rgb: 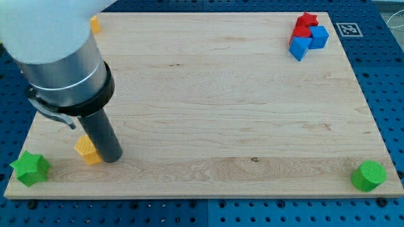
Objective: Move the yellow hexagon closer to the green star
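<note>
The yellow hexagon (88,150) lies near the view's bottom left of the wooden board (208,94). The green star (30,168) sits at the board's bottom left corner, a short way left of and below the hexagon. My tip (112,159) rests on the board right against the hexagon's right side, the dark rod rising from it to the large grey arm body at the view's top left.
A second yellow block (95,24) peeks out beside the arm at the top left. Two red blocks (305,25) and two blue blocks (309,41) cluster at the top right. A green cylinder (368,175) stands at the bottom right corner.
</note>
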